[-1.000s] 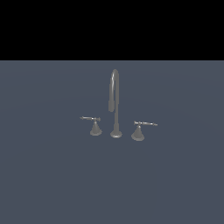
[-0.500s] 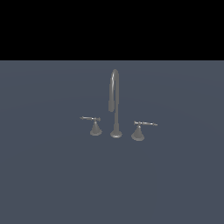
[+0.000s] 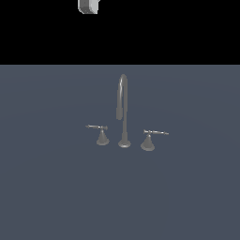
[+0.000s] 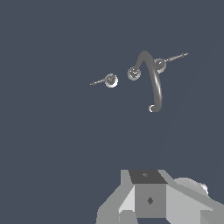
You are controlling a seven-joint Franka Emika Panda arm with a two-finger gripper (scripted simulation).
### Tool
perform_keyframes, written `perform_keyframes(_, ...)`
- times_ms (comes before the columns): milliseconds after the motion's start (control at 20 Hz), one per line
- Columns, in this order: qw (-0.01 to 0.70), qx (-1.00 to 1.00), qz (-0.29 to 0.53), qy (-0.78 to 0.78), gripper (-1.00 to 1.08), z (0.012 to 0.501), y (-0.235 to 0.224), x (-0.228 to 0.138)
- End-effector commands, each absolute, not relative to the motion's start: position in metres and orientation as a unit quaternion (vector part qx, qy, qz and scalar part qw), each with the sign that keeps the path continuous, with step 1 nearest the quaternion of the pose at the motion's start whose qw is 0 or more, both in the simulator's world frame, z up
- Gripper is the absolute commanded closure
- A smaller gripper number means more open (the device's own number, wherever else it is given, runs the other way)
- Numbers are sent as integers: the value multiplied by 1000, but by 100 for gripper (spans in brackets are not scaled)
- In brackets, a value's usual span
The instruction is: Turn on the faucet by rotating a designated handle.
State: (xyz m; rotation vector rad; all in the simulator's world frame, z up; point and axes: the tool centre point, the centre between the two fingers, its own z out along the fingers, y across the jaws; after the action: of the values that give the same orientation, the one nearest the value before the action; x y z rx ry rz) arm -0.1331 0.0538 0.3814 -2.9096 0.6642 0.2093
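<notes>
The dull grey faucet [image 3: 123,112] stands on the blue-grey surface, its gooseneck spout rising from a round base. The handle [image 3: 99,132], the smaller lever on a narrow cone, sits at the exterior view's left of the spout, its rod pointing left. From above, the wrist view shows the faucet [image 4: 151,81] and the handle [image 4: 109,80]. My gripper [image 3: 88,5] is only a grey block at the picture's upper edge, high above and far from the faucet. In the wrist view the gripper's fingers show at the lower edge.
The wider-coned twin handle [image 3: 149,139] stands at the exterior view's right of the spout, partly behind the spout arc in the wrist view [image 4: 161,64]. The blue-grey floor [image 3: 56,187] spreads flat all around the faucet.
A grey piece of my gripper has come into the exterior view's upper edge, where nothing showed before. The faucet and both handles have not moved.
</notes>
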Motion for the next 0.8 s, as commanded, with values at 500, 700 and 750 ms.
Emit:
perform_keyframes(500, 79, -912, 90, 393, 108, 305, 81, -65)
perform_keyframes(700, 73, -886, 92, 448, 108, 277, 87, -47)
perform_keyframes(750, 71, -880, 92, 461, 108, 270, 89, -42)
